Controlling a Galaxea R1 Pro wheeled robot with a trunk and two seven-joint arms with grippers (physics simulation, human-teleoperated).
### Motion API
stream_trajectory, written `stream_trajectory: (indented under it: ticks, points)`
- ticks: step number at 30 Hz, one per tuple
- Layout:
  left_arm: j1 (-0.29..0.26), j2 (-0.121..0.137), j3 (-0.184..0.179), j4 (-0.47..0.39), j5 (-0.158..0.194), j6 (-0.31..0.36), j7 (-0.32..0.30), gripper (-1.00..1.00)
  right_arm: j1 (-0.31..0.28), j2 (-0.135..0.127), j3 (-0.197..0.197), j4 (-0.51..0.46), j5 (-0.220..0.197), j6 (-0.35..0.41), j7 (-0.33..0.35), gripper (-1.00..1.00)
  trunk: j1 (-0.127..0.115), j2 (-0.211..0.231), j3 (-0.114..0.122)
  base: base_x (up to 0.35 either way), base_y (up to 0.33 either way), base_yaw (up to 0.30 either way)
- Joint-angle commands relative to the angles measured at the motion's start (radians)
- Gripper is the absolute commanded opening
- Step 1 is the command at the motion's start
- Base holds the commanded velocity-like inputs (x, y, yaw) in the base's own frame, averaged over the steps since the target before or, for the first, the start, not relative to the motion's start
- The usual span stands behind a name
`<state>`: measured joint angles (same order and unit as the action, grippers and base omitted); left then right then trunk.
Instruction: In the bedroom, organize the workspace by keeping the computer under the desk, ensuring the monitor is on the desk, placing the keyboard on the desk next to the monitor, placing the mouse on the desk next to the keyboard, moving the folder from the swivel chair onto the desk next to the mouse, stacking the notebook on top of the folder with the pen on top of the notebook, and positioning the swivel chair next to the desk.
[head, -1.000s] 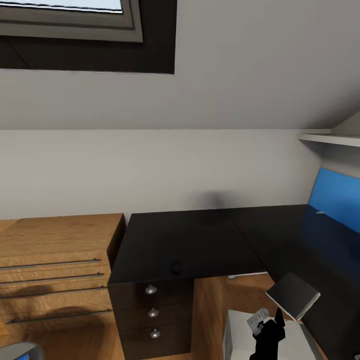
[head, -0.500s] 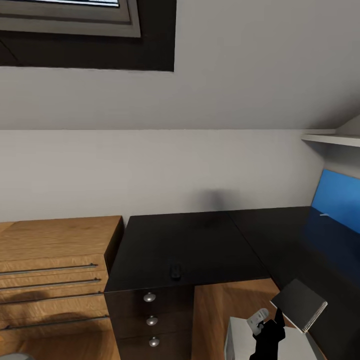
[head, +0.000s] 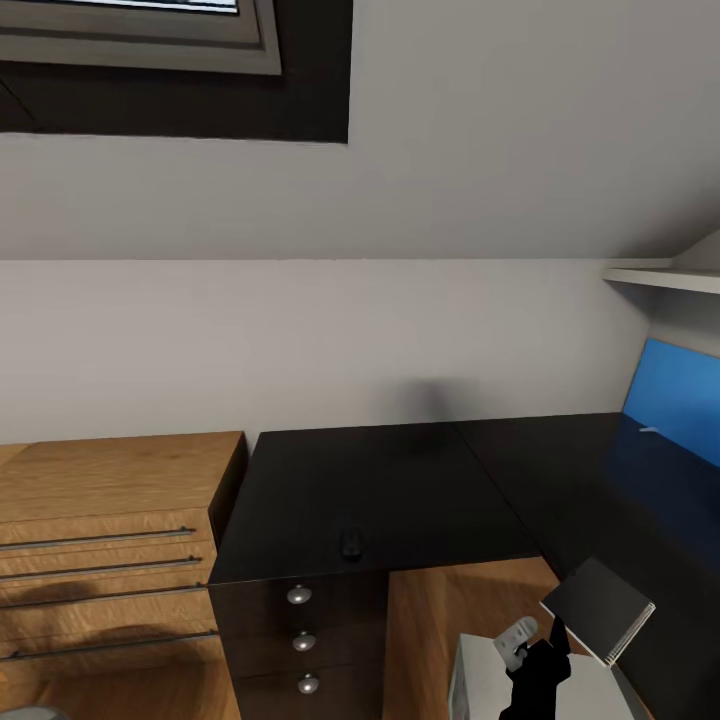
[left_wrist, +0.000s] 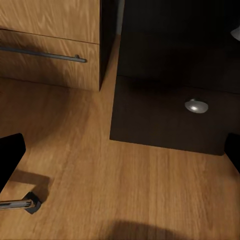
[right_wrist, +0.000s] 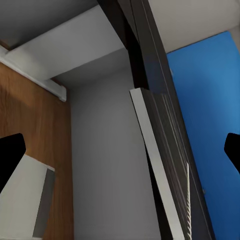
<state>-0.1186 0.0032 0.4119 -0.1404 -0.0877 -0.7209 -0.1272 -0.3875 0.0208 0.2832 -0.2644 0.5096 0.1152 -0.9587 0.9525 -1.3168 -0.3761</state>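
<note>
At the table's (head: 400, 480) front edge above the drawers: mouse (head: 351, 543). Blue panel (head: 680, 400) at far right end, standing upright. Right claw (head: 556, 630) open and empty beside the notebook (head: 598, 597) at the desk's inner edge, above the grey computer (head: 480, 680). Left claw: fingertips (left_wrist: 10, 155) spread, empty, over wood floor (left_wrist: 100, 190).

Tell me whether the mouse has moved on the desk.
No. The mouse stays by the desk's front edge above the drawer knobs; the camera shifted.

Pale grey walls, sloped ceiling window (head: 130, 40), wooden cabinet (head: 110, 540), wood floor (left_wrist: 100, 190).
</note>
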Motion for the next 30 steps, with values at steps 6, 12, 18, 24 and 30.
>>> stream_trajectory:
  ticks: [6,12,18,24,30]
  points:
    - [-0.001,0.001,0.010,0.001,-0.009,-0.003,-0.003,1.00,-0.001,0.001,-0.002,0.001,0.009,0.011,-0.003,1.00,0.000,-0.001,-0.001,0.000,0.000,0.000]
    - [-0.001,0.000,0.009,0.001,-0.009,-0.003,-0.003,1.00,-0.001,-0.001,-0.002,0.004,0.009,0.013,-0.003,1.00,0.000,-0.001,-0.001,0.000,0.000,0.000]
    - [-0.001,0.000,0.008,0.001,-0.009,-0.002,-0.003,1.00,-0.001,-0.006,-0.005,0.005,0.009,0.013,-0.005,1.00,0.000,-0.001,-0.001,0.000,0.000,0.000]
    - [-0.001,0.000,0.008,0.001,-0.009,-0.003,-0.003,1.00,-0.001,-0.021,-0.008,0.005,0.008,0.014,-0.002,1.00,0.000,-0.001,-0.001,0.000,0.000,0.000]
    - [-0.001,0.000,0.008,0.001,-0.009,-0.002,-0.003,1.00,-0.001,-0.034,-0.009,0.004,0.007,0.013,-0.002,1.00,0.000,-0.001,-0.001,0.000,0.000,0.000]
